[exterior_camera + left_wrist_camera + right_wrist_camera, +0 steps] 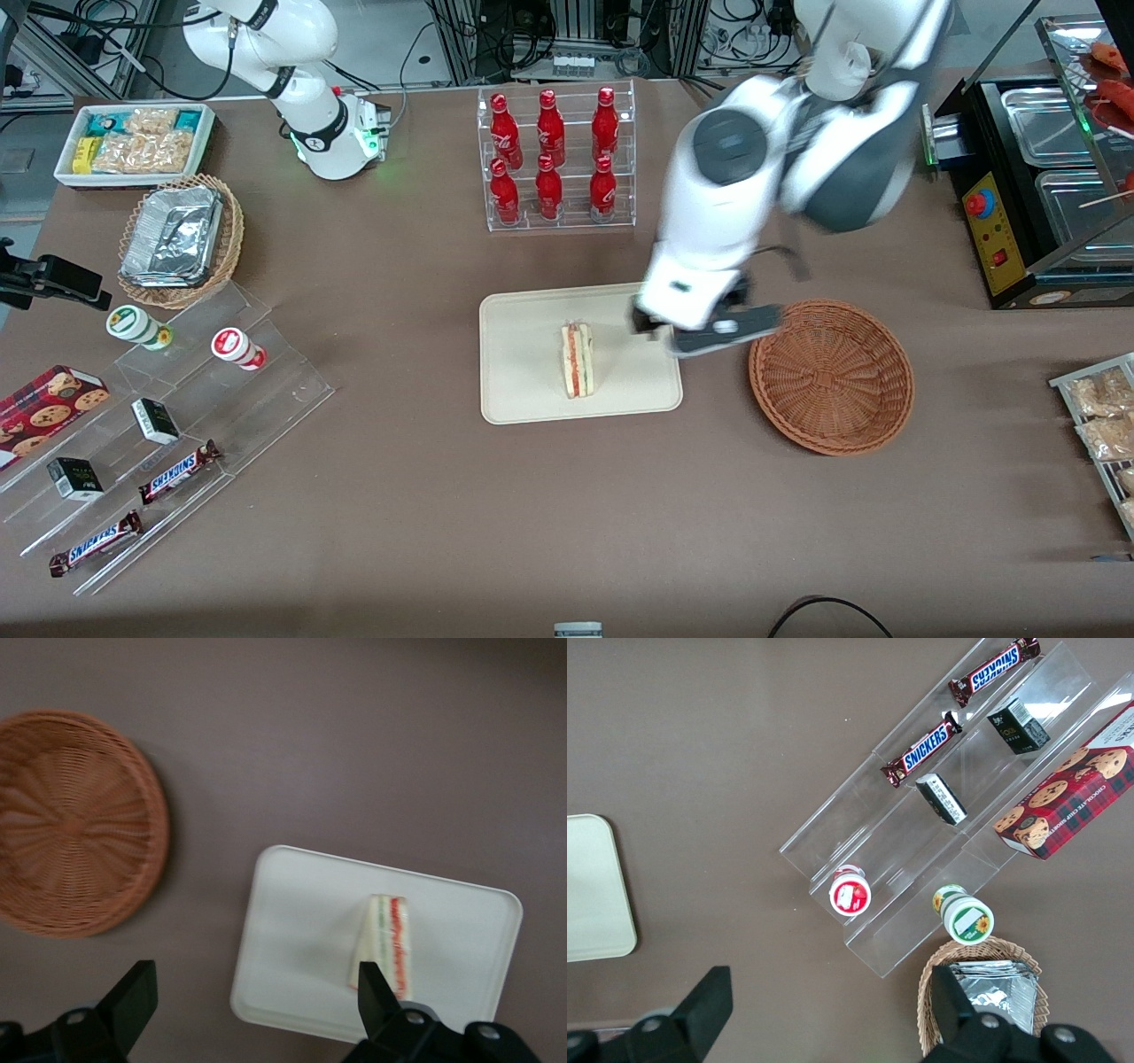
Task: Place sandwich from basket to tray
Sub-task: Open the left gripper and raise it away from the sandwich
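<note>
Sandwich [577, 360], the small triangular wedge of pale white bread with red-orange and green filling along its cut edge, sat on the flat cream-beige rectangular plastic tray [523, 390] at centre frame in the front view. It was not in the round reddish-brown woven wicker basket [831, 376], which showed nothing inside and stood just beside the tray, right of centre frame.

We had the left arm's gripper [700, 332] over the tray's edge on the basket side, between sandwich and basket, above the surface. Fingers [133, 997] were spread wide in the left wrist view, nothing between them.

Key relation: the sandwich lay sideways from the gripper, toward the parked arm's end of the table, near but apart. Its long axis ran toward and away from the front camera, along the tray's short side.

We judged the placement done; any coming move would be a retreat up and away, clear of the sandwich.
</note>
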Controlling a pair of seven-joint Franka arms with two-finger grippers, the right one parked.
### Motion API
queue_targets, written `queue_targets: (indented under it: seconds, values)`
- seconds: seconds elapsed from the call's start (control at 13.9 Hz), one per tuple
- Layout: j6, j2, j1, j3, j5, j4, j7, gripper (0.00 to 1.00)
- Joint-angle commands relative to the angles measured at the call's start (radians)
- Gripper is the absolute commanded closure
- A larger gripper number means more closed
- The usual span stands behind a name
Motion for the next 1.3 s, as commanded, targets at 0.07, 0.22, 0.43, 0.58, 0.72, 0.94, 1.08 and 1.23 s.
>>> queue_targets:
  seconds: [0.07,0.22,0.43,0.58,0.72,0.94,1.08,1.23]
  values:
    - [-0.110,-0.113,0.161,-0.008,-0.065,-0.039,0.224,0.00]
    - [-0.158,-0.148,0.229,-0.010,-0.067,-0.040,0.331,0.00]
    - [-0.231,-0.200,0.318,-0.008,-0.072,-0.048,0.501,0.00]
    - [-0.262,-0.235,0.374,-0.008,-0.088,-0.059,0.597,0.00]
    - [-0.261,-0.297,0.402,-0.007,-0.089,-0.124,0.675,0.00]
    - [-0.264,-0.358,0.407,0.053,-0.105,-0.178,0.779,0.00]
    - [-0.262,-0.358,0.370,0.101,-0.121,-0.166,0.781,0.00]
    - [-0.256,-0.342,0.347,0.113,-0.110,-0.134,0.778,0.00]
